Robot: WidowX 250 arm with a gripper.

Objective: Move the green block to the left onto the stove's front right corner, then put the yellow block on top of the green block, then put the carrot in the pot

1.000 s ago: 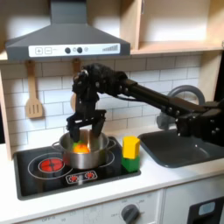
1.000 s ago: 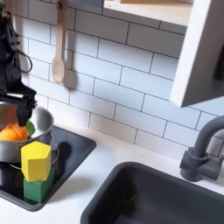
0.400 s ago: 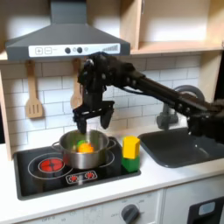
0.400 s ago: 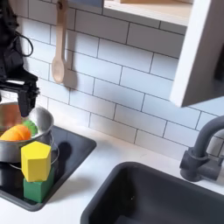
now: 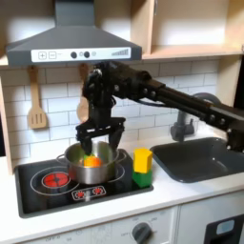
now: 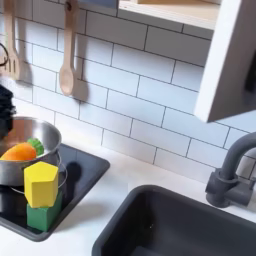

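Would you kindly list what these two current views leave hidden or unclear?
- Green block: its top face is covered by the yellow block in both exterior views.
- Carrot: its lower part is hidden by the pot wall in the second exterior view.
- Gripper: blurred in the first exterior view; the fingertip gap is unclear.
- Stove: knob details too small.

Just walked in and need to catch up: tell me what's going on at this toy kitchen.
A robot arm's gripper hangs open above the pot on the stove, holding nothing. The carrot lies inside the pot. At the stove's front corner beside the pot, the yellow block sits stacked on the green block. By the look of it, all three steps are done.
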